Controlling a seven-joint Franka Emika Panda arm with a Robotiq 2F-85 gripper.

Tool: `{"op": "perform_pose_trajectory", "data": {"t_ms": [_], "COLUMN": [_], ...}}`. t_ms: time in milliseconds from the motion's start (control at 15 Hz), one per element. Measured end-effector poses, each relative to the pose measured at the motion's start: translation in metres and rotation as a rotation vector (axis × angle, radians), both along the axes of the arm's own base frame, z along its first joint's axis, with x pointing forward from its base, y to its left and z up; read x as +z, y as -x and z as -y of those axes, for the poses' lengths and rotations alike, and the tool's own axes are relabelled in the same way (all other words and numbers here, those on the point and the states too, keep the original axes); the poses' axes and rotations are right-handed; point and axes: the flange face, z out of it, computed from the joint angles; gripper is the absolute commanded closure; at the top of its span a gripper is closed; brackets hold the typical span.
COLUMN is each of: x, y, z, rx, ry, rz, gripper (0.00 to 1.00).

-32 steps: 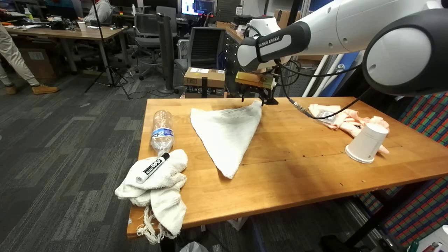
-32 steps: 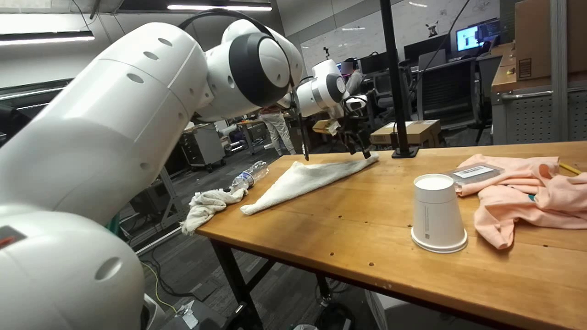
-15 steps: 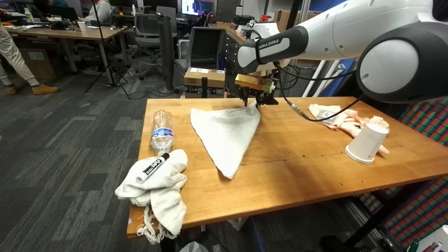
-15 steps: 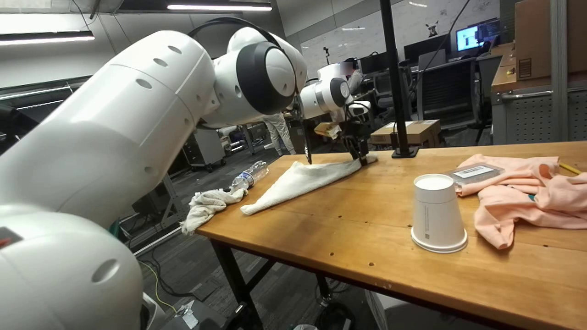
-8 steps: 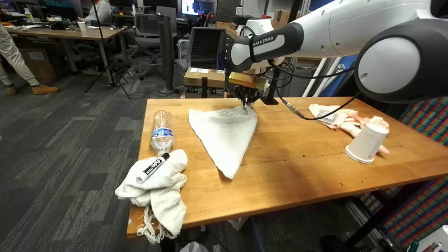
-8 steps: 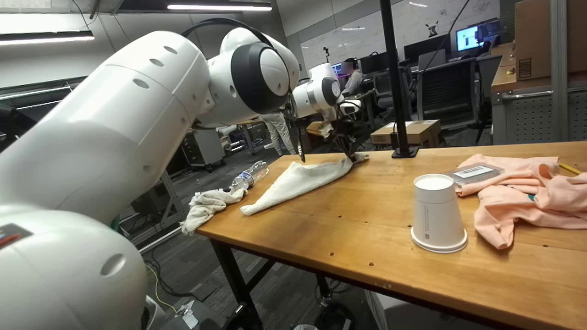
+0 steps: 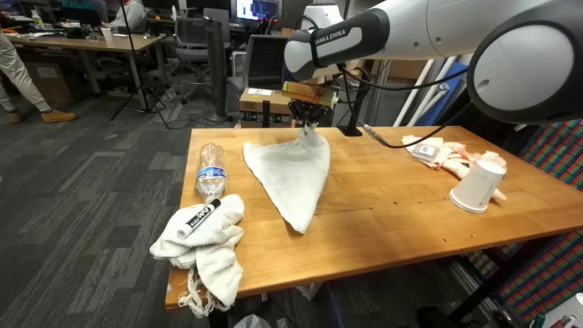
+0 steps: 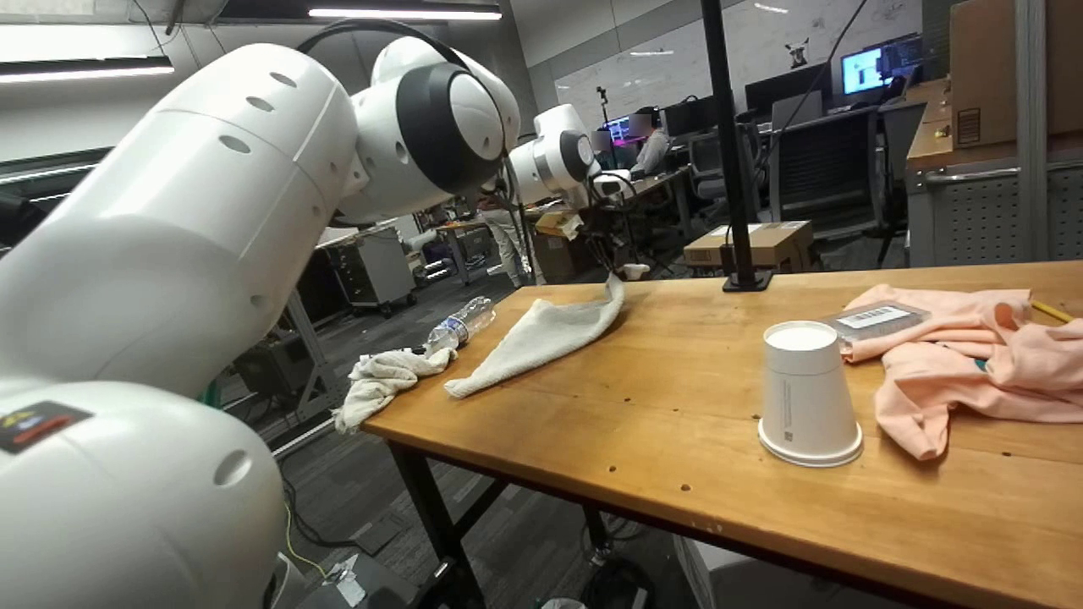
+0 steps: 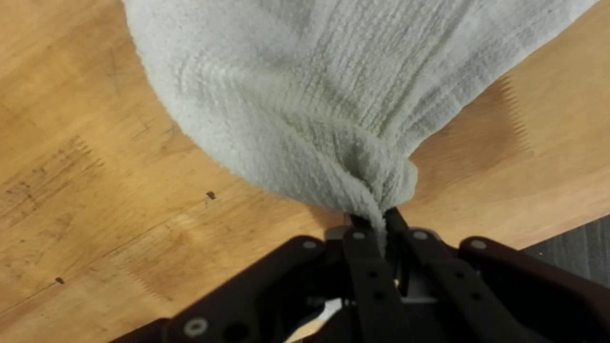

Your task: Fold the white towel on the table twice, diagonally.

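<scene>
The table (image 7: 364,241) carries a white towel (image 7: 291,177), bottle (image 7: 212,172), rumpled cloth (image 7: 216,259), cup (image 7: 477,186) and pink fabric (image 8: 1015,368).

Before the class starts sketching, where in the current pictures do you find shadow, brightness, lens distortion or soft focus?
In the wrist view, fingers dark and slightly soft, weave of the white towel crisper; in an exterior view, a dim shadow on the table, the white cup seeming to lean, probably wide-angle stretch; also in an exterior view, a ceiling light blown out.
</scene>
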Motion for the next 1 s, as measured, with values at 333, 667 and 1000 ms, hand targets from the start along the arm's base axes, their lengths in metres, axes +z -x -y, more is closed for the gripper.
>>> {"op": "perform_pose_trajectory", "data": {"t_ms": [333,667,1000], "x": [0.043,0.072,0.062], "y": [0.025,0.077,0.141], "z": [-0.037,-0.076,-0.11], "rx": [0.027,-0.028,-0.061], "ry": [0.023,-0.011,-0.043], "rz": [0.072,0.085,0.051], "gripper": [0.96,0.96,0.96]}}
